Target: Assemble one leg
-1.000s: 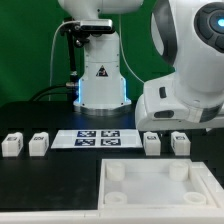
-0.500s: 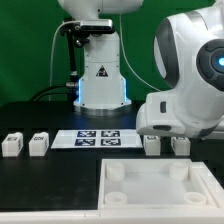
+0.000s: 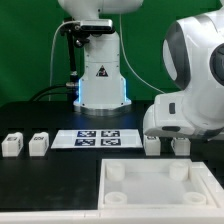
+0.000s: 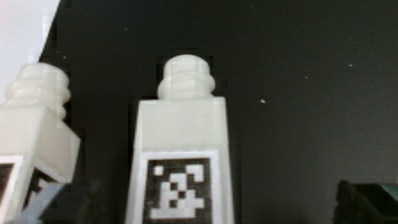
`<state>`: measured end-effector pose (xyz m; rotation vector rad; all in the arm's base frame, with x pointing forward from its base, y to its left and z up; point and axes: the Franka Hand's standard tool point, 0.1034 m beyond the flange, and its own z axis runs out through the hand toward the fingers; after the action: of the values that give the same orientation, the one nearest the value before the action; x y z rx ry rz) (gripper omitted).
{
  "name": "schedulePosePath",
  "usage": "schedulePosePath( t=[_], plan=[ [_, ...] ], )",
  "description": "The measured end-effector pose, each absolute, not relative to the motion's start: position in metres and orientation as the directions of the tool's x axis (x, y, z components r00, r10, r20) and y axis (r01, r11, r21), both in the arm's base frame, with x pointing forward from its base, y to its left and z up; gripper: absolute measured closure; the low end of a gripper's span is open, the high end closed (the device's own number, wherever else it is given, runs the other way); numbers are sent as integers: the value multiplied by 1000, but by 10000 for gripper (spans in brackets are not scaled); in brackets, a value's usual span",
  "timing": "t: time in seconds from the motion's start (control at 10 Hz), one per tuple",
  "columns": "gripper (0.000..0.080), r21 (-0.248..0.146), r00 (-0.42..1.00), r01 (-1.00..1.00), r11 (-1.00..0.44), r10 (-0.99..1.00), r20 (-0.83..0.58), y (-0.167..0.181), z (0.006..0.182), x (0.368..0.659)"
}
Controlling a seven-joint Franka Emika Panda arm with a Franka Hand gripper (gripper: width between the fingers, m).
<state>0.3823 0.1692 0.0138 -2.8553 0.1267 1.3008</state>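
Four small white legs with marker tags lie on the black table: two at the exterior view's left (image 3: 12, 145) (image 3: 38, 144) and two at its right (image 3: 152, 144) (image 3: 181, 145). The arm (image 3: 195, 95) hangs over the right pair and hides the gripper there. In the wrist view one tagged leg (image 4: 182, 140) lies between the gripper's (image 4: 205, 207) open fingers (image 4: 43, 204), apart from both. A second leg (image 4: 32, 120) lies beside it. The gripper holds nothing.
The large flat white square piece with round corner sockets (image 3: 150, 200) lies at the front. The marker board (image 3: 98, 138) lies flat between the two pairs of legs. The robot's white base (image 3: 100, 80) stands behind it.
The arm has moved down and toward the exterior view's right, and now sits low over the right pair of legs. The legs have not moved.
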Motion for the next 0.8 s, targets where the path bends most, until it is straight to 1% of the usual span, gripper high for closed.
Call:
schedulePosePath(
  t=[0.2,0.5,0.6,0.7,0.8],
  plan=[
    [151,32,657,-77,-996,-75,-750,168,8,381],
    [170,31,661,-78,-996,-75,-746,168,8,382],
    [361,31,661,-78,-996,-75,-746,168,8,382],
    [497,31,661,-78,-996,-75,-746,168,8,382],
    [497,31,661,-78,-996,-75,-746,169,8,382]
  ],
)
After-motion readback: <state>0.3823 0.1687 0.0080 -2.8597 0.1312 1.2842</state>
